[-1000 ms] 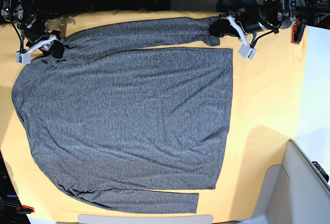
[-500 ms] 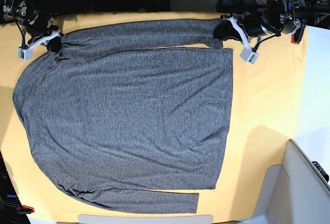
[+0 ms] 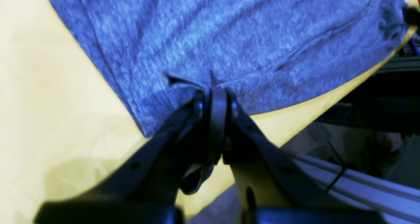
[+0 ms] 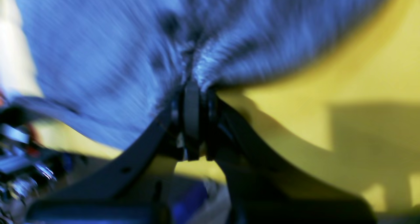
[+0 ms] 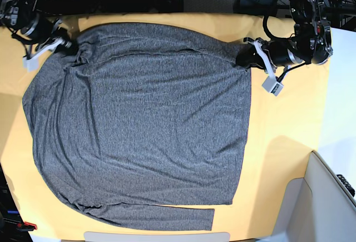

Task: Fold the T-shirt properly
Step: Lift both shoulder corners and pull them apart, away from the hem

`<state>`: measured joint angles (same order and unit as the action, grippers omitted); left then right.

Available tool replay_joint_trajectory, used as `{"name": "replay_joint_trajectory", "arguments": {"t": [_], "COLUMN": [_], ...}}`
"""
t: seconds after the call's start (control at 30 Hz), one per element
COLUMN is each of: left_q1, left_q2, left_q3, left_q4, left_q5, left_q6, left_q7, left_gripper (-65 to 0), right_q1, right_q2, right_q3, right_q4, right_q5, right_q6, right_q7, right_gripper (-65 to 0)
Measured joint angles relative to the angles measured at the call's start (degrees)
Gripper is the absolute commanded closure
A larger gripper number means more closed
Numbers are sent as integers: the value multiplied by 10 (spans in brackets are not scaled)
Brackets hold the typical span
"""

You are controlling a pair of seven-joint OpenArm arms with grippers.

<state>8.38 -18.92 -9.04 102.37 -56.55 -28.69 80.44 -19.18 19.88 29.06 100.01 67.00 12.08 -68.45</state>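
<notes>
- Both hands are clamped on the T-shirt (image 5: 139, 125): the left hand (image 5: 248, 57) pinches the sleeve cuff, the right hand (image 5: 65, 45) the shoulder end.
- The step looks like folding the far sleeve over the body; next, lay it flat and let go.
- The shirt lies spread on the bench (image 5: 283, 119), long axis left-right in the base view, hem toward the left hand.

Mottled heather-grey T-shirt (image 5: 139, 125) — plain, unprinted — on yellow-orange table cloth (image 5: 283, 131)
</notes>
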Motion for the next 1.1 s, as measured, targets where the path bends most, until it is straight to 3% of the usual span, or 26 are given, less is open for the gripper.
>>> {"name": "replay_joint_trajectory", "arguments": {"t": [0.27, 0.53, 0.7, 1.1], "left_q1": [-37, -118, -153, -171], "left_q2": [-11, -11, -11, -23], "left_q3": [0, 64, 70, 70], "left_q4": [-6, -147, -193, -238], "left_q5": [0, 2, 3, -1], "left_q6": [0, 0, 0, 0], "left_q7": [-1, -5, -1, -5], "left_gripper": [-4, -4, -4, -4], "right_q1": [47, 151, 210, 239], "right_q2": [3, 1, -4, -6], "right_q3": [32, 31, 29, 29], "right_q4": [-24, -156, -223, -233], "right_q5": [3, -4, -17, -38], "right_q6": [0, -3, -1, -1], "right_q7": [-5, -5, -4, -8], "right_gripper": [0, 0, 0, 0]}}
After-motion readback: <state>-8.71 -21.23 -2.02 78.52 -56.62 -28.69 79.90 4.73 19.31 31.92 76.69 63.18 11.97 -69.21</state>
